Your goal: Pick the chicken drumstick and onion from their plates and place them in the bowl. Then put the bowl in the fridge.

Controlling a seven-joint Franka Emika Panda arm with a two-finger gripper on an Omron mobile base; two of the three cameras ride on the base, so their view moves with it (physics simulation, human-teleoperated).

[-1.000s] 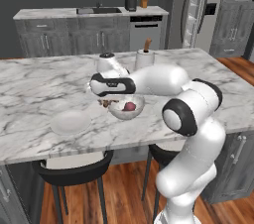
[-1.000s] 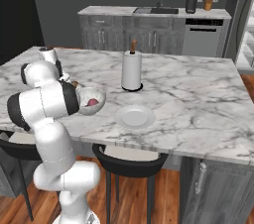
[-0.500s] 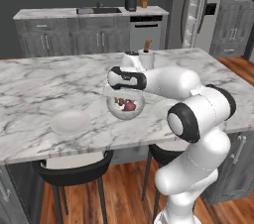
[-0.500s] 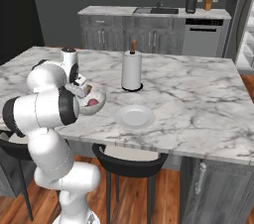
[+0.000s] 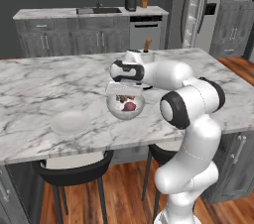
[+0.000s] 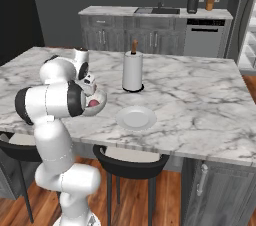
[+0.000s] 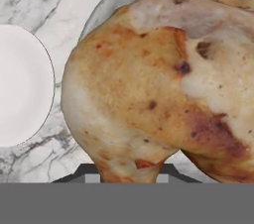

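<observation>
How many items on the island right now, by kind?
Plates: 2, white plates
Bowls: 1, translucent bowl, standing on the marble
Drumsticks: 1, chicken drumstick, held in the gripper over the bowl
Onions: 1, onion, in the bowl
Paper towel rolls: 1, paper towel roll
Total: 6

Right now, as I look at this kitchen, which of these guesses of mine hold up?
1. The bowl holds the onion and the chicken drumstick. False: the claw still holds the drumstick.
2. The bowl sits on a fridge shelf. False: it stands on the island counter.
3. Both white plates are bare: one plate and another plate. True.
4. The paper towel roll lies on its side. False: it stands upright.
5. The fridge door stands open. True.
</observation>
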